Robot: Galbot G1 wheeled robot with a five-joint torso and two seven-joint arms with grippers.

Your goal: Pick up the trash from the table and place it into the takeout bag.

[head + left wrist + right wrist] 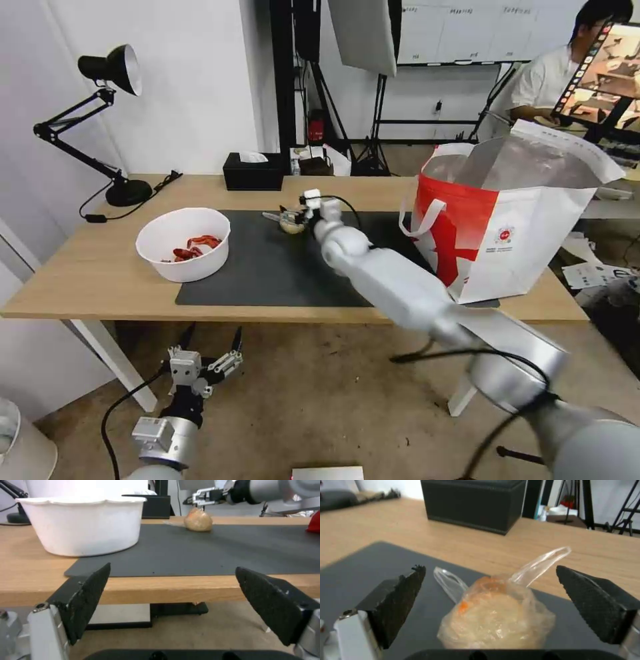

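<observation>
A robot faces a long light-wood tabletop [100, 273] with a dark grey mat [267, 267] across its middle. The right arm reaches forward over the mat. Its right end effector [298, 212] sits at the mat's far edge, right at a clear plastic bag with a beige lump [291, 222] inside.

In the right wrist view, the right end effector [490, 597] has its two black pads spread wide, one on each side of the clear plastic bag [496, 620]. The bag rests on the mat directly between and ahead of the pads, and neither pad touches it. The lump is rounded, with no clear long axis. Two loose handle loops stick up and away from it toward the black tissue box [473, 502], which stands well behind on the bare wood.

By this layout the right arm is the nearer one by far, and a small advance and a closing of the pads would likely catch the bag.

The left end effector [207, 367] is held in front of the tabletop's near edge, a little above table height, pads spread and empty. Seen from the left wrist, it looks across at a white bowl [83, 525] and the distant bag [198, 520].

The white bowl with red scraps [184, 243] sits on the robot's left, overlapping the mat's left edge. The takeout bag [513, 220] stands open at the right end of the tabletop, well to the right of the plastic bag.
</observation>
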